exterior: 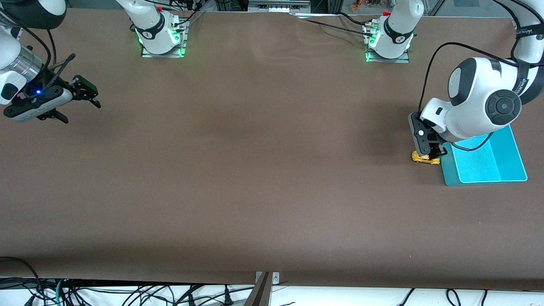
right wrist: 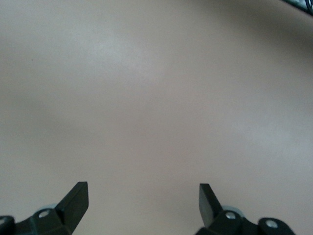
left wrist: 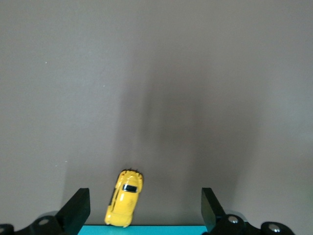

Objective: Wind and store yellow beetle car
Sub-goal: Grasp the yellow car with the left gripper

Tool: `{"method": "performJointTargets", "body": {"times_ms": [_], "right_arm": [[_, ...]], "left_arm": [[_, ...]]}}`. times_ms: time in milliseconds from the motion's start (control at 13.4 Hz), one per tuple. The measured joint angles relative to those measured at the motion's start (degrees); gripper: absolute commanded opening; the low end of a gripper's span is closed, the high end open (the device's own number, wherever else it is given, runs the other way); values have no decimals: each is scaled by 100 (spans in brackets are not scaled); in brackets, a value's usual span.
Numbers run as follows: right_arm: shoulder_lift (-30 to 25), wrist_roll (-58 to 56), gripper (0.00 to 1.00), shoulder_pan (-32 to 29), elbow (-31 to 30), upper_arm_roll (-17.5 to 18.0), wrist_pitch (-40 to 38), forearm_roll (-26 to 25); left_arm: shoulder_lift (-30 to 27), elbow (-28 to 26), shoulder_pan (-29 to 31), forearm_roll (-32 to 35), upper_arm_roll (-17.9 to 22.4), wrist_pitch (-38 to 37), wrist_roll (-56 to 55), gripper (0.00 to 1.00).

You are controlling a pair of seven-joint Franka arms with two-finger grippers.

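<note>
Yellow beetle car point(exterior: 424, 157) on the brown table point(exterior: 255, 191), at the left arm's end, just beside the edge of the turquoise tray point(exterior: 505, 163), perhaps touching it, on the side toward the right arm. Left gripper point(exterior: 433, 154) directly over the car, fingers spread wide with nothing between them; in the left wrist view the car point(left wrist: 125, 204) closer to one finger point(left wrist: 76, 211) than to the other, and turned at a slant to the line between them. Right gripper point(exterior: 85, 93) waiting over bare table at the right arm's end, fingers point(right wrist: 74, 200) also wide apart and empty. Probably very light and rigid, with a smooth rounded body, so likely slippery and easy to squeeze out or to tip over under an off-centre pinch. Better to take hold low on the two flat sides, across the width between the wheels, not on the domed roof. Before closing, probably necessary to centre the fingers on the car and to align with the body. For the winding: wheels free to press on the table and roll back, so grip gently but firmly.
</note>
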Motion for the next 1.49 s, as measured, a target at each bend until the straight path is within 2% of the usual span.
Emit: {"method": "performJointTargets", "body": {"times_ms": [224, 373, 672, 896, 1493], "right_arm": [[-125, 699, 100, 65, 78, 6, -364, -7], [-169, 782, 100, 71, 82, 6, -411, -8], [-171, 802, 100, 85, 81, 6, -426, -39], [-171, 811, 100, 89, 81, 6, -428, -45], [-169, 822, 100, 106, 81, 6, -429, -46]], "left_arm": [[150, -163, 261, 2, 127, 632, 864, 100], [470, -208, 369, 24, 132, 1175, 1314, 100], [965, -225, 360, 453, 126, 1713, 1468, 100], [1085, -289, 397, 480, 259, 1973, 1743, 100], [1207, -895, 629, 481, 417, 2995, 2049, 100]]}}
